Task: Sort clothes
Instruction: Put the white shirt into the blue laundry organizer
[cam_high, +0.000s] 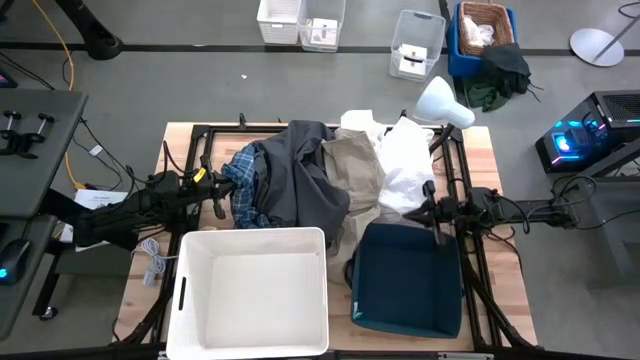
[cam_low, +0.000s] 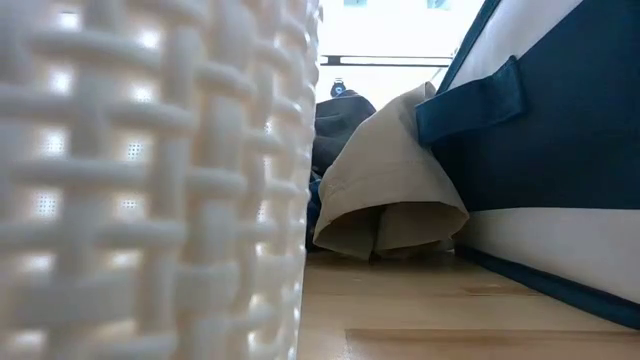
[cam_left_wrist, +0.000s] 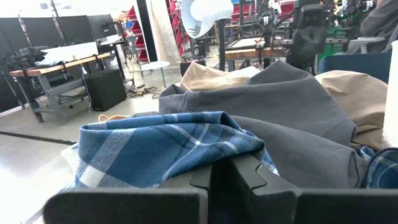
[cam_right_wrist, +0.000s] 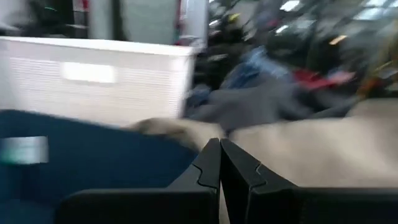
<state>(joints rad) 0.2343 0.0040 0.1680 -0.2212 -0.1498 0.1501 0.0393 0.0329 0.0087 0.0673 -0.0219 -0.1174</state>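
Four garments lie in a heap at the table's far middle: the plaid shirt (cam_high: 245, 190), the dark grey one (cam_high: 300, 175), the beige khaki one (cam_high: 355, 168) and the white one (cam_high: 405, 165). The khaki garment's edge droops to the tabletop between the two bins (cam_low: 385, 195). My left gripper (cam_high: 215, 195) is shut at the heap's left edge, its tips right at the plaid shirt (cam_left_wrist: 168, 146). My right gripper (cam_high: 432, 205) is shut and empty, by the white garment at the blue bin's far edge; its wrist view shows khaki cloth (cam_right_wrist: 311, 149) ahead. My left gripper (cam_left_wrist: 230, 171) comes level from the table's left, with its shut fingertips right at the plaid shirt's near fold (cam_left_wrist: 205, 155). I cannot tell whether it touches the cloth or has any of it between the fingers.
A white woven basket (cam_high: 250, 240) stands at the near left and a dark blue fabric bin (cam_high: 360, 300) at the near right. A white lamp (cam_high: 445, 103) stands at the far right corner. Crates and a dark bundle (cam_high: 500, 72) sit on the floor beyond the table.
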